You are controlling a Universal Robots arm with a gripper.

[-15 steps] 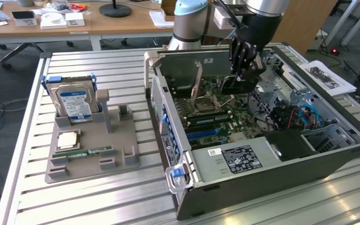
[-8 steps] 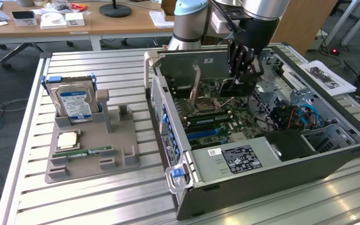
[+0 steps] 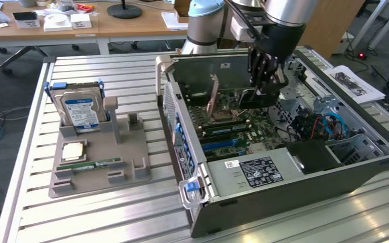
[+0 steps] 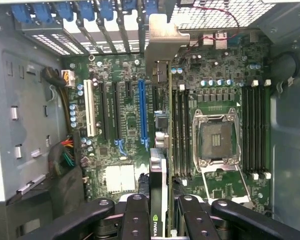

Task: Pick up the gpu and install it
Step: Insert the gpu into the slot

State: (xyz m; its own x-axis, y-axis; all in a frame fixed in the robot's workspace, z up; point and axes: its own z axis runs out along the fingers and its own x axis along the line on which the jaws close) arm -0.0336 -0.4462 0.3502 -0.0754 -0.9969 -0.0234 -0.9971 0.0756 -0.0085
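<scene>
My gripper reaches down into the open computer case and is shut on the gpu. The card hangs edge-down over the motherboard. In the wrist view the gpu appears edge-on between my two black fingers, and my gripper clamps its black cooler side. Its silver end bracket points toward the case's rear slot openings. The card's lower edge runs beside the long blue slot; whether it touches a slot I cannot tell.
A grey tray at the exterior view's left holds a hard drive, a processor chip and a memory stick. Inside the case are the processor socket, memory slots, cables and a power supply.
</scene>
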